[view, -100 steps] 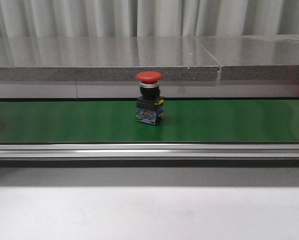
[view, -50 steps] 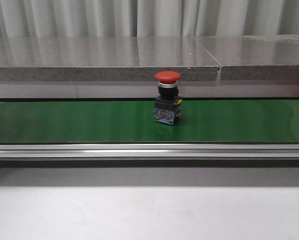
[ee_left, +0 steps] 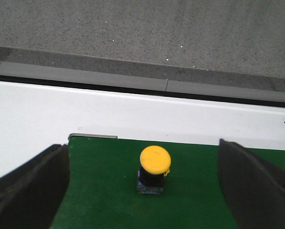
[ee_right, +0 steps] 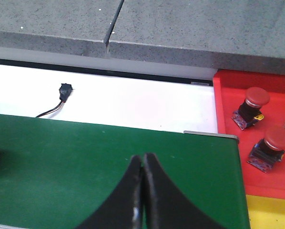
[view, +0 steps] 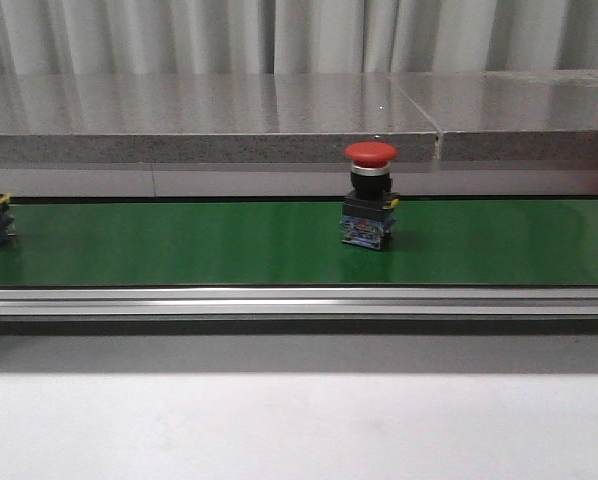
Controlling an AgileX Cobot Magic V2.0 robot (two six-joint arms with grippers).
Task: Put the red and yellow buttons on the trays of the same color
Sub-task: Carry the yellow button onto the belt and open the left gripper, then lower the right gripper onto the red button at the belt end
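While upright, red button (view: 370, 195) on belt (view: 179, 245)

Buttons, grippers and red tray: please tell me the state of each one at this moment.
Red button: upright on the green belt, not held.
Yellow button: upright on the belt, beyond the open fingers, not touched.
Left gripper: open.
Right gripper: shut, empty, over the belt.
Red tray: holds at least two red buttons, both tilted.
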